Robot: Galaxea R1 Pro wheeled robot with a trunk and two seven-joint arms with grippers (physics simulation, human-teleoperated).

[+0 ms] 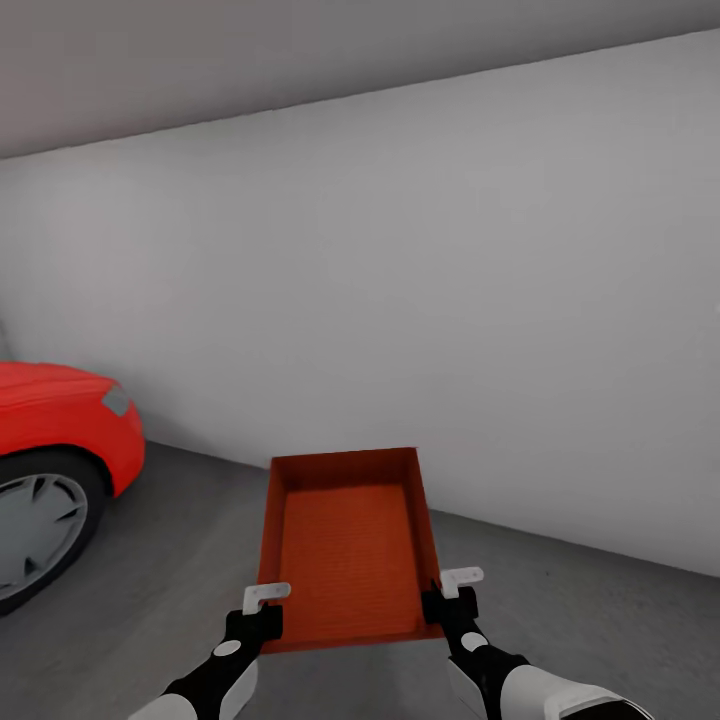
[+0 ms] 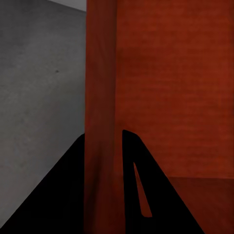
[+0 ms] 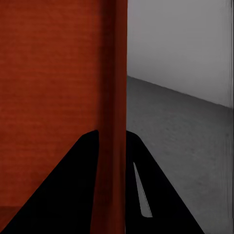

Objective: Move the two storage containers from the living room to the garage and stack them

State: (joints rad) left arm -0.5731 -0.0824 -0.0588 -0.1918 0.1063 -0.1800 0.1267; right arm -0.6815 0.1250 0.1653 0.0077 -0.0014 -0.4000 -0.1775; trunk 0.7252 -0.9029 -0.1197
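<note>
One storage container point(image 1: 347, 545), orange-red and open-topped, is sitting in the lower middle of the head view, and both arms are holding it up in front of the robot. The left gripper point(image 1: 262, 608) is pinching the container's left wall near the near corner, and the right gripper point(image 1: 452, 593) is pinching the right wall at the matching spot on the other side. Inside, the container is showing nothing but its ribbed bottom. Beyond the container, the white garage wall point(image 1: 450, 300) is running across the scene, meeting the dark grey concrete floor point(image 1: 170, 560) just behind the container's far edge. Off to the left of the container, well apart from it, a red car point(image 1: 60, 430) is poking in, with one grey-spoked wheel point(image 1: 35, 535) showing under its bumper.

Over to the left wrist view: the container's thin wall point(image 2: 100, 122) is running straight between the two black fingers point(image 2: 63, 195), one finger on the outside, one on the inside, so this pincer is clamped on the wall. The container's orange interior point(image 2: 175, 97) is lying on one side of that wall, grey floor point(image 2: 39, 97) on the other.

Right wrist view now: same story mirrored. The container wall point(image 3: 114, 122) is passing between the black fingers point(image 3: 63, 195), gripped from both faces, with the orange inside point(image 3: 48, 87) on one side of it and grey floor point(image 3: 180, 136) and white wall point(image 3: 175, 44) on the other.
</note>
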